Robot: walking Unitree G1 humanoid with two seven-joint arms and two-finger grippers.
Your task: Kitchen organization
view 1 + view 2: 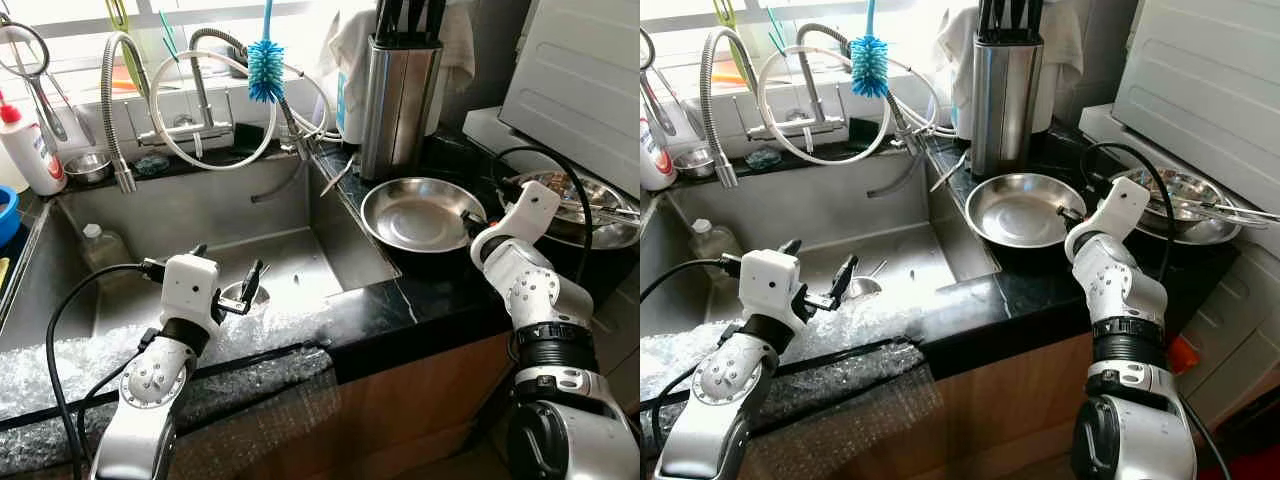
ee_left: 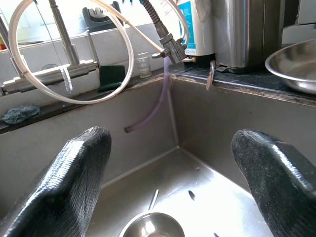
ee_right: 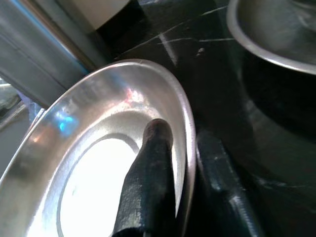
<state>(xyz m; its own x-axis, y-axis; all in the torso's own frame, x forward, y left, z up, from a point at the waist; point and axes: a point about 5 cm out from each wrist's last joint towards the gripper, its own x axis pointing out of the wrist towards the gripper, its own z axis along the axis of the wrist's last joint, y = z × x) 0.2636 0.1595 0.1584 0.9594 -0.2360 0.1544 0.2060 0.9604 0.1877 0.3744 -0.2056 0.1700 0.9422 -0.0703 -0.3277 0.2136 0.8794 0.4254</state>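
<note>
From the head, the right hand is pinching the rim of the steel plate sitting on the black worktop, beside the sink.

Right wrist: one finger is lying inside the plate, the other outside.

Left wrist: the left hand is hanging open over the sink.

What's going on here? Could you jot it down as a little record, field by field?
Place: kitchen sink set in a black countertop
Right pincer: shut on the steel plate, one finger inside its rim, one outside
Left pincer: open, hovering over the sink
In the sink: small steel bowl
Behind the plate: knife block
By the tap: blue bottle brush
</note>
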